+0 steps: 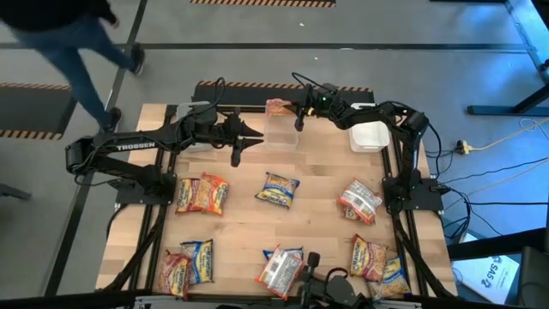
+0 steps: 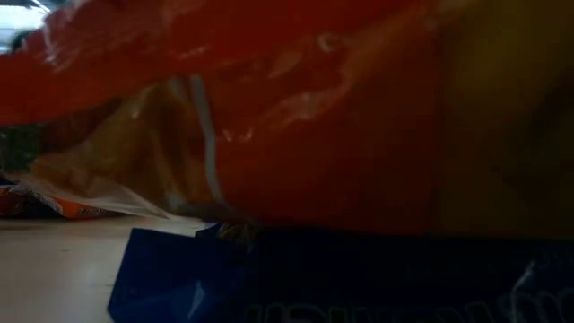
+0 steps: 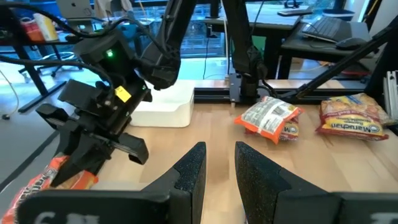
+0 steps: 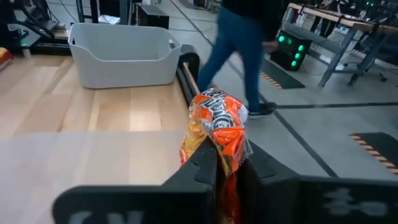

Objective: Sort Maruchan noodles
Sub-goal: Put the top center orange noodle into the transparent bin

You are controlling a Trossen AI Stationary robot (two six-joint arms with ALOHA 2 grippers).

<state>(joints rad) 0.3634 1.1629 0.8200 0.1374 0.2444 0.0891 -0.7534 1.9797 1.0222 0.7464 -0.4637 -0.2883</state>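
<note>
my right end effector [image 4: 227, 165] clamped on orange ramen packet [image 4: 214, 124], hanging over clear bin [image 1: 281, 130]; left end effector [image 1: 249, 142] beside bin, part-open, empty.

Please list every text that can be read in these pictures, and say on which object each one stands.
"TROSSEN": on the left arm, high view.
"Maruchan": on the yellow-red noodle packet, left wrist view.
"SYS": partly readable, on a blue-white box beside the table.
Print on the other packets, and on the orange packet in the right gripper, is too blurred to read.
</note>
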